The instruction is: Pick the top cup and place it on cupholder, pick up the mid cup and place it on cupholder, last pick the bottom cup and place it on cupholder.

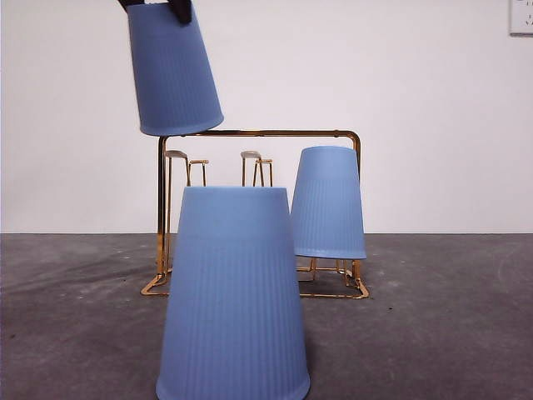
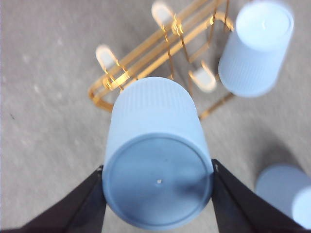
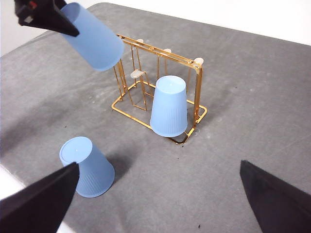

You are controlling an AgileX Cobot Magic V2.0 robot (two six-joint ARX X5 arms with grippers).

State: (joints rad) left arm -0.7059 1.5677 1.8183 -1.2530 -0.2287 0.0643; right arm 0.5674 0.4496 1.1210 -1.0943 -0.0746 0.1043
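Observation:
My left gripper (image 2: 158, 189) is shut on an upside-down blue cup (image 2: 158, 155), one black jaw on each side of its base. It holds this cup (image 1: 172, 71) tilted in the air, above the left end of the gold cupholder (image 1: 258, 133). A second blue cup (image 1: 327, 204) hangs upside down on a prong at the cupholder's right end (image 3: 169, 107). A third blue cup (image 1: 233, 300) (image 3: 87, 167) stands upside down on the table in front of the cupholder. My right gripper (image 3: 160, 204) is open, high and well back from the cupholder (image 3: 194, 87), with nothing between its jaws.
The table (image 3: 252, 121) is dark grey, with a white wall (image 1: 416, 100) behind it. Bare upright prongs (image 1: 254, 162) with pale tips stand at the cupholder's middle and left. The table's near edge runs close to the third cup.

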